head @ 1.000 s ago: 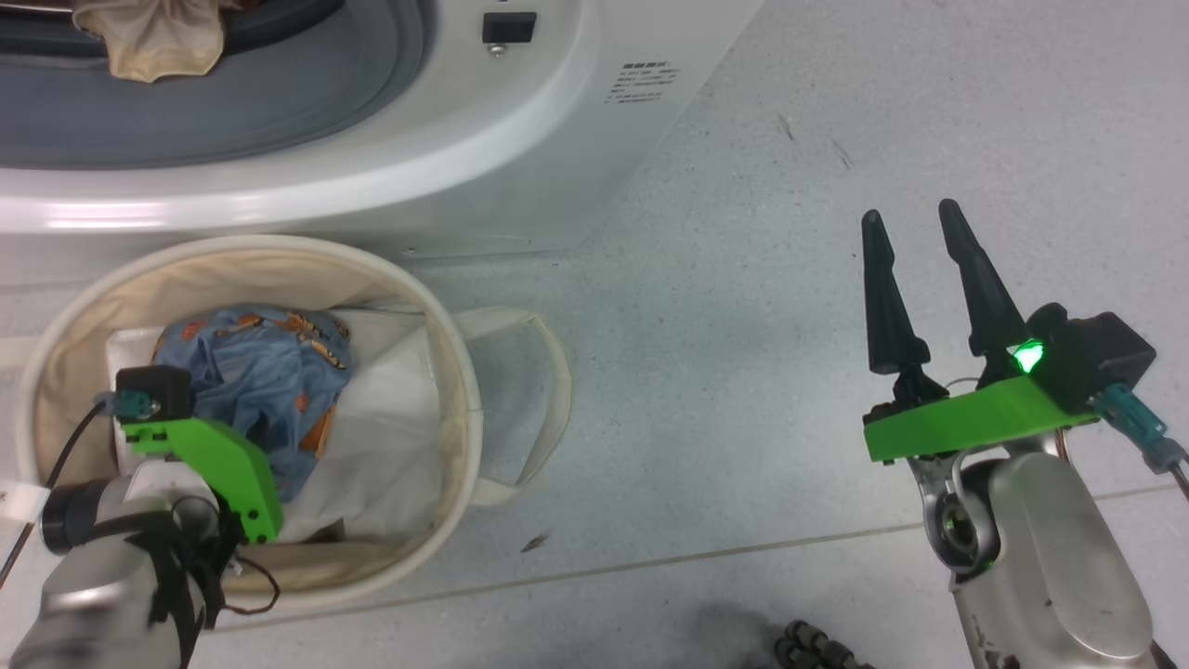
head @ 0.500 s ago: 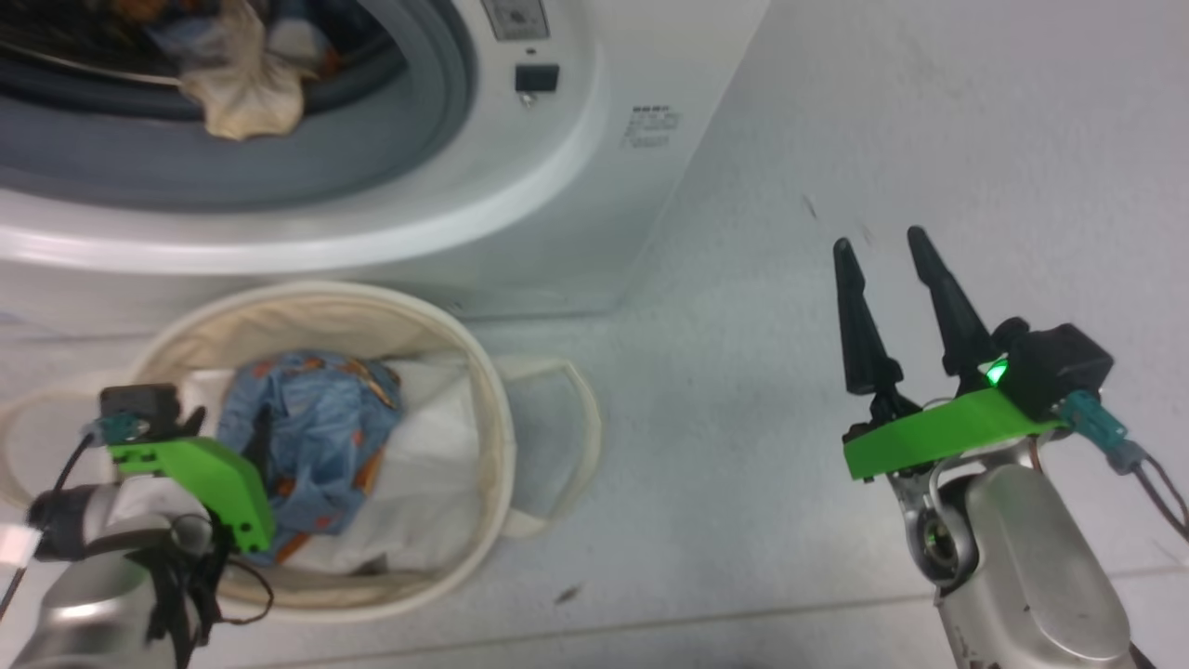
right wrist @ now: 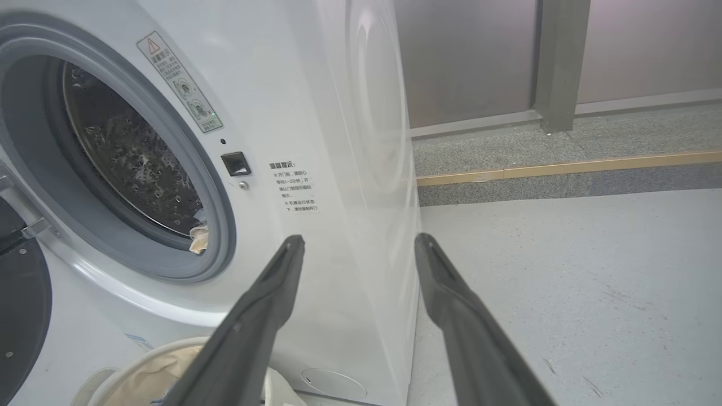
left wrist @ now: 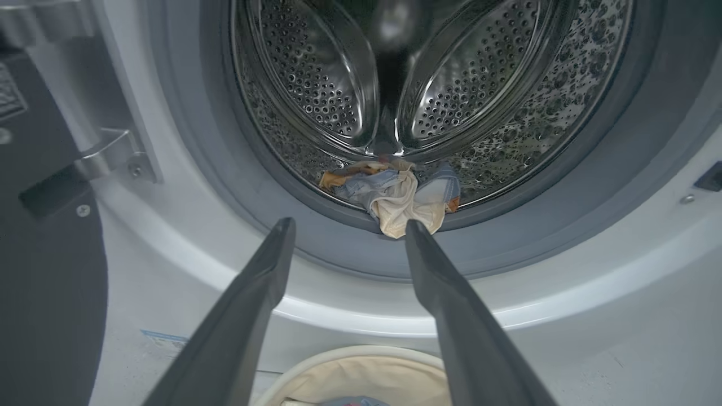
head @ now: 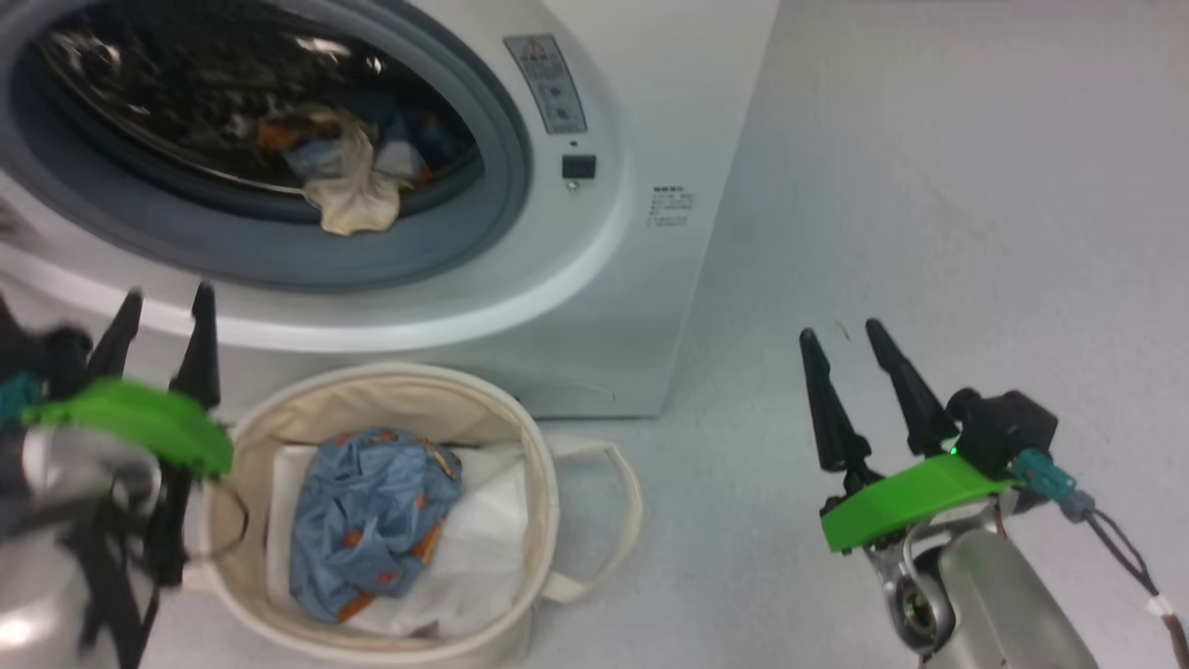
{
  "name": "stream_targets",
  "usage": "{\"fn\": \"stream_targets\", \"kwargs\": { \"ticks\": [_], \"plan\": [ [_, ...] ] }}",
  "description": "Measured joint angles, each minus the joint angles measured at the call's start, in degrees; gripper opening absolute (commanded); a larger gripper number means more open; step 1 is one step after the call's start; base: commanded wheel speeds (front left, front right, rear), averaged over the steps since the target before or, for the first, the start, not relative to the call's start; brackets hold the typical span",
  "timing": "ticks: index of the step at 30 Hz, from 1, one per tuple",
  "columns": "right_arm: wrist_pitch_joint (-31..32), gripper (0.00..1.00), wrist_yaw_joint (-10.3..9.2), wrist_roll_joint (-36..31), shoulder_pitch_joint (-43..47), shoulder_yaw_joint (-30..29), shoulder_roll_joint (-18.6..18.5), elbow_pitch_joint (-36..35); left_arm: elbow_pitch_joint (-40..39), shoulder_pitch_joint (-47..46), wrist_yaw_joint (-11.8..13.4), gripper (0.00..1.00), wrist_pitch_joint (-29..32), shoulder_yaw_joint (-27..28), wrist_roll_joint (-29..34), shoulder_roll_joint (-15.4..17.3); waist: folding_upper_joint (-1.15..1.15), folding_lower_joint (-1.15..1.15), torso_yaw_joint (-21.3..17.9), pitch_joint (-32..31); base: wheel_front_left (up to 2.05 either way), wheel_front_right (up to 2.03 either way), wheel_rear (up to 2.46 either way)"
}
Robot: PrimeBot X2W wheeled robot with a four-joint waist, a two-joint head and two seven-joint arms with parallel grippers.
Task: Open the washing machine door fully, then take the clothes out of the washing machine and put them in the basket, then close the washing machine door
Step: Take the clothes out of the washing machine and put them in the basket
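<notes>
Left arm [head: 74, 465]: jaws parted, empty. Right arm [head: 1012, 595]: jaws parted, empty, nearly level.

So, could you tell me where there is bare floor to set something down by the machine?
The grey speckled floor is bare between the round cream canvas basket and the right pincer. Directly before the white front-loading washing machine it is crowded: basket and left pincer.

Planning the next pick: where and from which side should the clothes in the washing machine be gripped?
Probably the cream-white fold of the clothes drooping over the grey rubber ring at the opening's bottom. Come straight in from the front with the open left hand, one finger each side: that flap hangs free, the rest lies bunched behind it.
</notes>
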Motion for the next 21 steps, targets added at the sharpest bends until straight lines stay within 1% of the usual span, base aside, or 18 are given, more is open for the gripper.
{"fn": "stream_targets", "kwargs": {
  "ticks": [3,6,10,13,14,18,21],
  "plan": [
    [0.0,1.0,0.0,0.5,0.9,0.5,0.0,0.4,-7.0,7.9,1.6,1.0,0.0,4.9,2.9,0.7,0.0,0.0,0.6,-2.0,0.0,0.0,0.0],
    [0.0,1.0,0.0,0.5,1.9,0.6,0.0,0.9,-13.4,15.4,2.5,1.0,0.0,7.9,5.5,0.5,0.0,0.0,1.0,-3.8,0.0,0.0,0.0],
    [0.0,1.0,0.0,0.5,2.9,0.9,0.0,1.4,-20.9,21.4,4.0,1.0,0.0,9.8,8.1,-0.1,0.0,0.0,1.5,-5.9,0.0,0.0,0.0],
    [0.0,1.0,0.0,0.6,3.3,1.2,0.0,1.7,-25.5,25.1,4.8,1.0,0.0,10.3,8.9,-0.8,0.0,0.0,1.6,-7.4,0.0,0.0,0.0],
    [0.0,1.0,0.0,0.6,3.3,1.2,0.0,1.7,-25.5,25.1,4.8,1.0,0.0,10.3,8.9,-0.8,0.0,0.0,1.6,-7.4,0.0,0.0,0.0],
    [0.0,1.0,0.0,1.1,4.3,2.5,0.0,2.4,-30.2,30.7,6.9,1.0,0.0,11.5,9.5,-1.2,0.0,0.0,1.4,-9.3,0.0,0.0,0.0],
    [0.0,1.0,0.0,1.6,4.8,2.9,0.0,2.5,-32.8,34.3,7.6,1.0,0.0,11.9,9.5,-1.2,0.0,0.0,0.8,-10.3,0.0,0.0,0.0]
  ]
}}
